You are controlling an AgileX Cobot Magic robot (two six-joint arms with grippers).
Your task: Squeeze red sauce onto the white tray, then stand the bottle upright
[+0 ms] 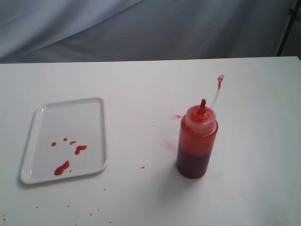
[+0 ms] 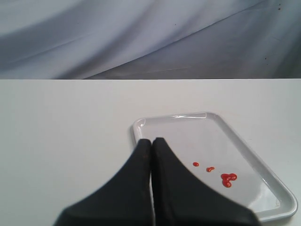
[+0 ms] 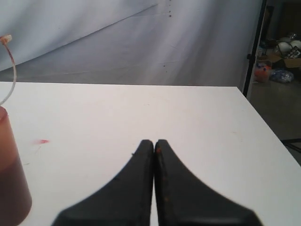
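The bottle (image 1: 197, 141) stands upright on the white table, right of centre, with its nozzle up and its thin tether with the tiny cap (image 1: 220, 78) arching to the right. Its side also shows in the right wrist view as the bottle (image 3: 10, 179). The white tray (image 1: 44, 110) lies flat at the left, carrying drops and blobs of red sauce (image 1: 62, 168). In the left wrist view the white tray (image 2: 263, 162) shows red sauce (image 2: 228, 179). My left gripper (image 2: 152, 141) is shut and empty, with the tray ahead of it. My right gripper (image 3: 154, 142) is shut and empty, apart from the bottle. Neither gripper appears in the exterior view.
Faint dried red smears (image 1: 177, 116) and specks (image 1: 142, 167) mark the table between tray and bottle and along the front. A grey cloth backdrop (image 1: 141, 28) hangs behind the table's far edge. A black stand pole (image 3: 254, 47) rises beyond the table's right edge.
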